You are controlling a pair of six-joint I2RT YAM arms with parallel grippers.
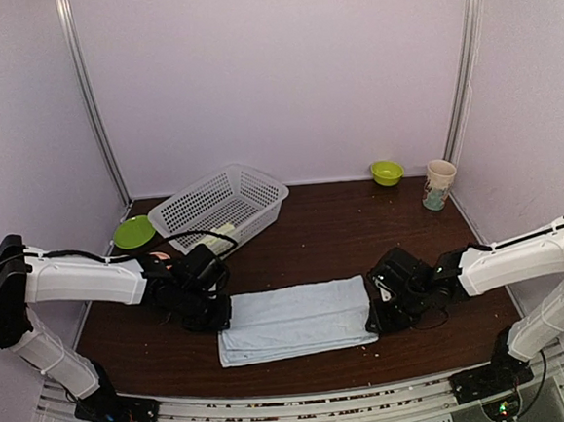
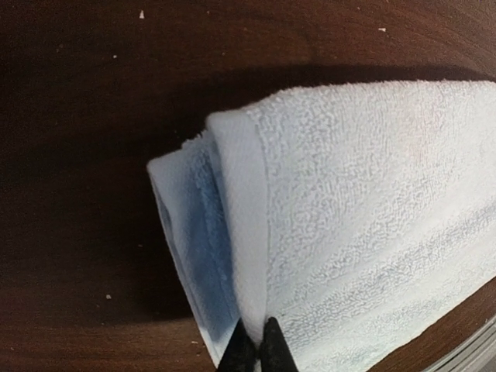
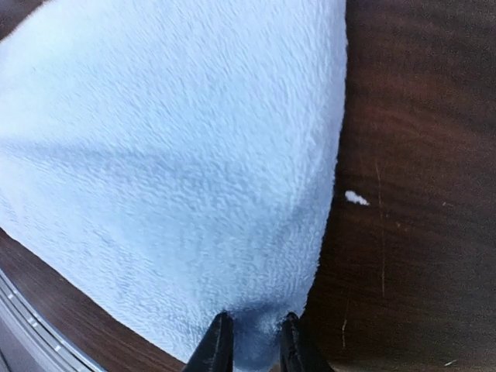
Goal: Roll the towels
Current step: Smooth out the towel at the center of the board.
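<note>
Top cam: blue towel (image 1: 295, 319) lies flat on bench (image 1: 381, 232), near centre. Wrist cams only: left end effector (image 2: 253, 345) pressed together at its left hem, right end effector (image 3: 252, 333) pinching the right end.

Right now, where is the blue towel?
In the top view, the pale blue towel lies flat near the front middle of the table, between the left gripper and the right gripper, in front of the white basket.
</note>
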